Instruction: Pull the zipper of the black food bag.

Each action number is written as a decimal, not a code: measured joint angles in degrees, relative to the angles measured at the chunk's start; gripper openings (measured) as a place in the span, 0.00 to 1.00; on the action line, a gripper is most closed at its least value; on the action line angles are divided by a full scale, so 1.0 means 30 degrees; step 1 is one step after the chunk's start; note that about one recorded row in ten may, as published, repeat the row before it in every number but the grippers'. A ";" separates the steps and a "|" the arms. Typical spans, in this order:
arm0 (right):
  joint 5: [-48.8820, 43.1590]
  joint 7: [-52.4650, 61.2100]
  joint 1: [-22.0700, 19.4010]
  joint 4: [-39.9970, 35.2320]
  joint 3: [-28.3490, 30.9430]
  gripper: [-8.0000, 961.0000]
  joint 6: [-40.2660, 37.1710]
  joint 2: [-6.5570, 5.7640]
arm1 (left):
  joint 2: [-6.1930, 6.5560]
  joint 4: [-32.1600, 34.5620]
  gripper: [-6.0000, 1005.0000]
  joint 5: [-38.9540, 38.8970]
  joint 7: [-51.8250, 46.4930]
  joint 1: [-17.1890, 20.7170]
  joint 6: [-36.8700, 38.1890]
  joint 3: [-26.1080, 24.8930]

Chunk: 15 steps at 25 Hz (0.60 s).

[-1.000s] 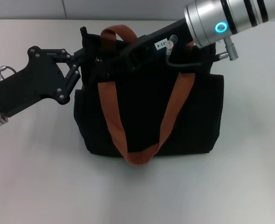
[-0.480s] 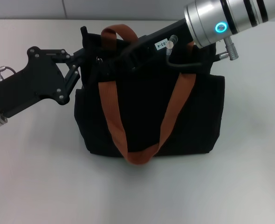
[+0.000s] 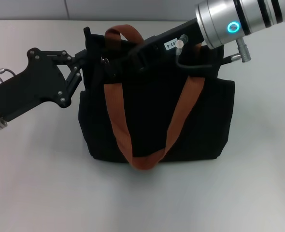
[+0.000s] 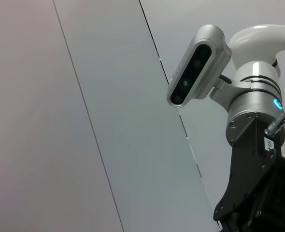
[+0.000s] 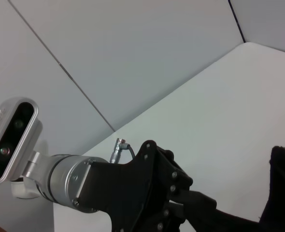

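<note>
The black food bag (image 3: 200, 121) stands upright in the middle of the white table, with one orange-brown strap handle (image 3: 116, 116) hanging over its front and another looped up at its top. My left gripper (image 3: 86, 62) comes in from the left, shut on the bag's top left corner. It also shows in the right wrist view (image 5: 200, 205), next to a bit of the bag's fabric (image 5: 282, 193). My right gripper (image 3: 114, 67) reaches from the upper right across the bag's top to its left part. A small silver glint (image 3: 104, 60) there may be the zipper pull. The zip line is hidden under the arm.
The white table (image 3: 36, 183) spreads around the bag on all sides, with a grey wall behind. The right arm's silver wrist (image 3: 229, 24) crosses above the bag's right top. The left wrist view shows the right arm's wrist camera (image 4: 195, 65) and the right arm's black gripper body (image 4: 258, 193).
My right arm has shifted slightly to the right along the bag's top, and the bag's right side has moved a little right with it. The left gripper has stayed put.
</note>
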 joint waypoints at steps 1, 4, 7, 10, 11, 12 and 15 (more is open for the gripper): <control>-0.0003 0.0133 -0.0026 -0.0015 0.0005 0.01 -0.0010 -0.0006 | 0.0000 -0.0001 0.08 -0.0005 0.0000 -0.0004 -0.0002 0.0000; -0.0005 0.0267 -0.0159 -0.0216 0.0005 0.01 -0.0032 -0.0017 | 0.0000 0.0000 0.08 -0.0016 0.0000 -0.0009 -0.0022 -0.0002; -0.0027 0.0534 -0.0391 -0.0681 -0.0080 0.01 -0.0063 -0.0028 | 0.0000 -0.0001 0.08 -0.0040 0.0000 -0.0015 -0.0050 -0.0044; -0.0043 0.0873 -0.0575 -0.1081 -0.0131 0.01 -0.0072 -0.0041 | 0.0000 -0.0001 0.08 -0.0050 0.0000 -0.0013 -0.0079 -0.0063; -0.0150 0.1013 -0.0688 -0.1344 -0.0145 0.01 -0.0076 -0.0054 | 0.0000 0.0000 0.08 -0.0052 0.0000 0.0001 -0.0083 -0.0063; -0.0150 0.1013 -0.0688 -0.1344 -0.0145 0.01 -0.0076 -0.0054 | 0.0000 0.0000 0.08 -0.0052 0.0000 0.0001 -0.0083 -0.0063; -0.0792 0.1287 -0.0781 -0.1652 -0.0152 0.01 -0.0099 -0.0055 | 0.0000 -0.0001 0.09 -0.0056 0.0000 0.0033 -0.0105 -0.0062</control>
